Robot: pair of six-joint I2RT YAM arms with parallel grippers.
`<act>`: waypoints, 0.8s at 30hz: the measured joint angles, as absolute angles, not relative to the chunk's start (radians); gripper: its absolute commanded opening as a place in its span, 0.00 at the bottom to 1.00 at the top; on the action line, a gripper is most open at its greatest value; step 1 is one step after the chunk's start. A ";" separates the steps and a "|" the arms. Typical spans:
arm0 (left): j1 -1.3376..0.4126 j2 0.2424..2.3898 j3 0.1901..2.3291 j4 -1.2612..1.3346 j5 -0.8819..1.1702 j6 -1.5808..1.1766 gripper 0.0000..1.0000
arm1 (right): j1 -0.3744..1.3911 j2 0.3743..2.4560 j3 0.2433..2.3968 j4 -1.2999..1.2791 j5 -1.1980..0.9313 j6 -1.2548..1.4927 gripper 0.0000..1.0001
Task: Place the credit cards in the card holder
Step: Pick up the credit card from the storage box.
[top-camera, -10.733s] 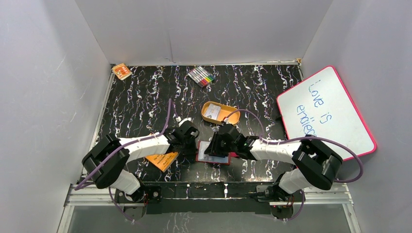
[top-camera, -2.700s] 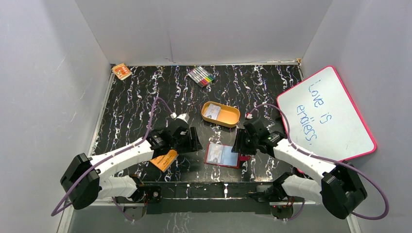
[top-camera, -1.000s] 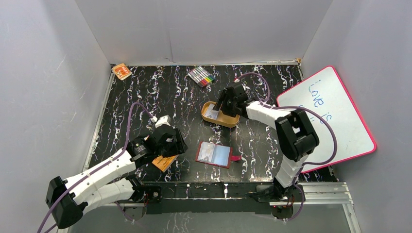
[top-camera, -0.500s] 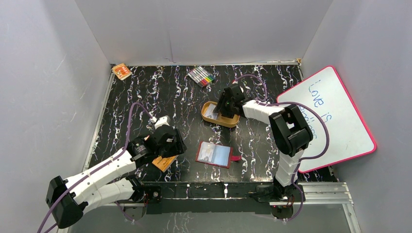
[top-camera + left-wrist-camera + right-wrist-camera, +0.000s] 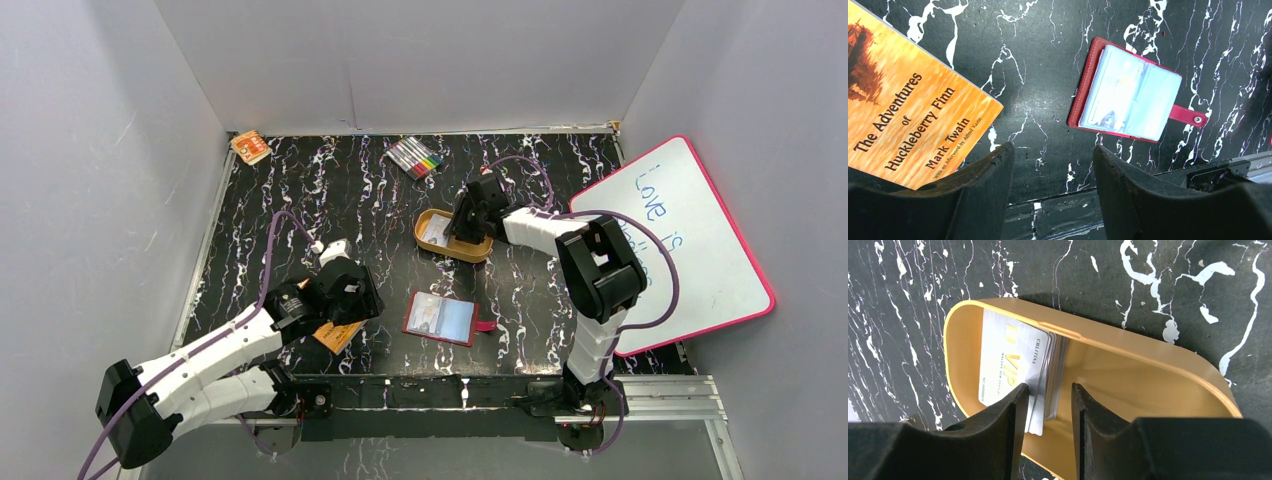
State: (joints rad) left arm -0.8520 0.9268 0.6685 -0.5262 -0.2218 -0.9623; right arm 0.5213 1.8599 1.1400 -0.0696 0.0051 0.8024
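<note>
Narrowing over the last second, the right gripper (image 5: 1048, 390) straddles, not yet pinching, the pale plastic credit cards (image 5: 1013, 360) in the orange oval tin (image 5: 1148, 347), 12 o'clock of the red fold-over card holder (image 5: 440, 318) lying open; left gripper (image 5: 1052, 155) spread, empty; pickup judged imminent.

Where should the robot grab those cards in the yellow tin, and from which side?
Probably at the cards' fanned edge, the one facing the tin's bare middle, coming down from above. The stack sits tucked against one rounded end, so that edge alone looks free of the wall. The right gripper stands over it, one finger on each side.
</note>
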 measured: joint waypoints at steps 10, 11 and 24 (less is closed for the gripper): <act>-0.852 0.940 0.669 -0.525 -0.221 -0.967 0.57 | 0.514 1.836 1.086 -0.022 -0.031 0.810 0.61; -0.852 0.940 0.668 -0.525 -0.221 -0.967 0.57 | 0.513 1.835 1.082 -0.020 -0.037 0.811 0.62; -0.852 0.940 0.668 -0.525 -0.221 -0.973 0.57 | 0.512 1.860 1.124 -0.013 -0.079 0.811 0.47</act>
